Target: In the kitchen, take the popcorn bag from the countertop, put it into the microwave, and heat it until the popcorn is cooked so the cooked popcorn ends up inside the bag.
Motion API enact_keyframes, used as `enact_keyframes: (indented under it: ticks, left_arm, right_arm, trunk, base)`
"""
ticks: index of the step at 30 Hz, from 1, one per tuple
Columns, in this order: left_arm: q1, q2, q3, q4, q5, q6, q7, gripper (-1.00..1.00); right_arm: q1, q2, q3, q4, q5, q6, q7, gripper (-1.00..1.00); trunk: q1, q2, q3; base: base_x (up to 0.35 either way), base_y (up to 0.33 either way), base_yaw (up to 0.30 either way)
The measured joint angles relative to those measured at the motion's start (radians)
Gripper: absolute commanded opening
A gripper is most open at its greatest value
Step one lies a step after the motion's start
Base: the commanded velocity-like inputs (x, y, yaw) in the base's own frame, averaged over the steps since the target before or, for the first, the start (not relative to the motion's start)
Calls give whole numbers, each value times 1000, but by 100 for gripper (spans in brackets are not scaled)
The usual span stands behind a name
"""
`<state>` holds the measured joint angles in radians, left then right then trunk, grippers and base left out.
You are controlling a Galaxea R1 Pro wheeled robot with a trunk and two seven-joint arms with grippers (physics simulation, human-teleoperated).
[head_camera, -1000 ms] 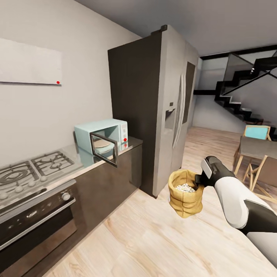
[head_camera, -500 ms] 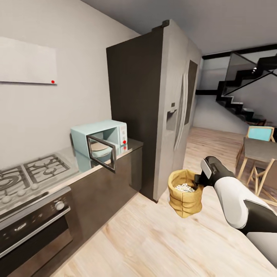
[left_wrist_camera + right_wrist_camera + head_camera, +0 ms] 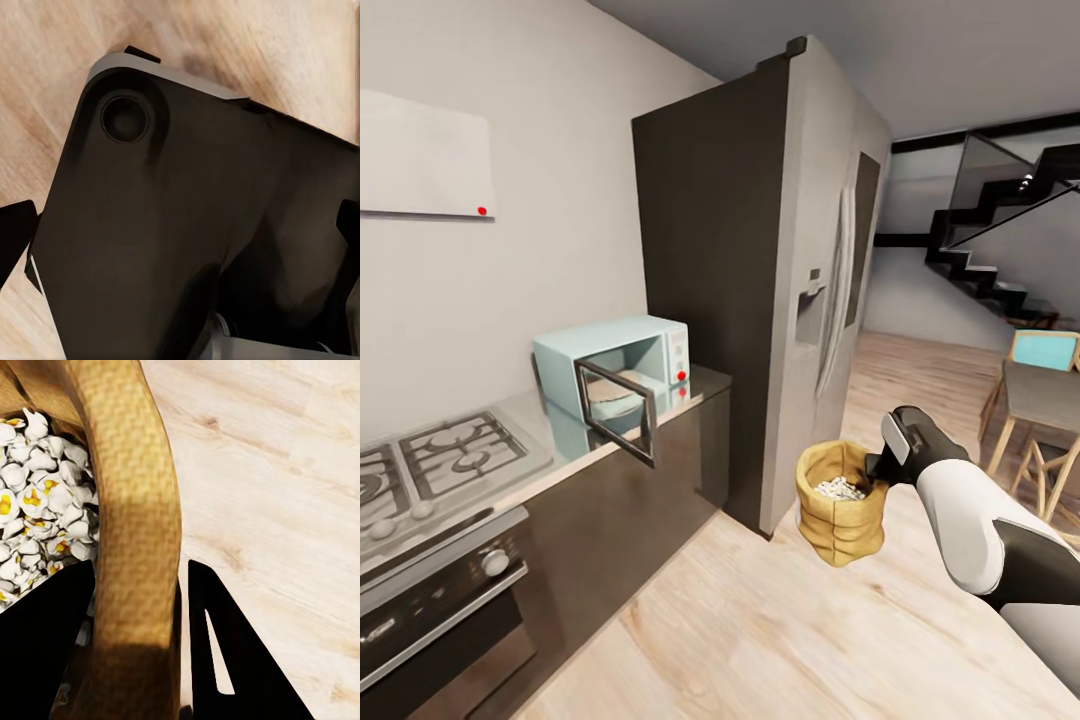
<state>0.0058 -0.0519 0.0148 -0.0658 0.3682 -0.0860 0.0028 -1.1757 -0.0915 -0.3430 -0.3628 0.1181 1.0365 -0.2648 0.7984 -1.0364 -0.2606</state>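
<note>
Right arm: stretched forward and low from the head view's lower right, white forearm with a dark elbow section, wrist angled inward toward the sack
Right gripper: clamped on the rolled rim of the popcorn bag, one dark finger inside the sack against the kernels, the other outside the cloth wall
Popcorn bag: hanging upright from the gripper, above the pale wooden floor, just ahead of the wrist
Popcorn: whitish puffed pieces with yellow centres heaped inside the sack, right beside the inner finger
Microwave: well ahead of the gripper and off to its left, standing at the far end of the countertop, door swung open toward the room, a round tan plate inside
Fridge: tall, dark-sided, grey-fronted, straight beyond the bag, next to the counter's end
Gas hob: further left along the counter, oven front below
Left gripper: cannot tell whether open or closed; left wrist view taken up by a dark rounded body over wooden floor
</note>
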Motion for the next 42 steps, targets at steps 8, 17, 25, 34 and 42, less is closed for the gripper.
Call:
enact_keyframes:
  ticks: [8,17,25,34,42]
  left_arm:
    - [0,0,0,0,-1,0,0,100]
    - [0,0,1,0,0,0,0,100]
    - [0,0,1,0,0,1,0,100]
    - [0,0,1,0,0,0,0,100]
    - [0,0,1,0,0,1,0,100]
  right_arm:
    - [0,-1,0,1,0,-3,3,-100]
    - [0,-2,0,2,0,-5,3,-100]
    - [0,0,0,2,4,-8,0,-100]
    - [0,-3,-2,2,6,-10,2,-100]
    - [0,0,0,2,3,-4,-2,-100]
  trunk:
    - [0,0,0]
    - [0,0,0]
    - [0,0,0]
    - [0,0,0]
    - [0,0,0]
  base:
    - [211,0,11]
    - [210,0,245]
    - [205,0,133]
    - [202,0,1]
    - [68,0,8]
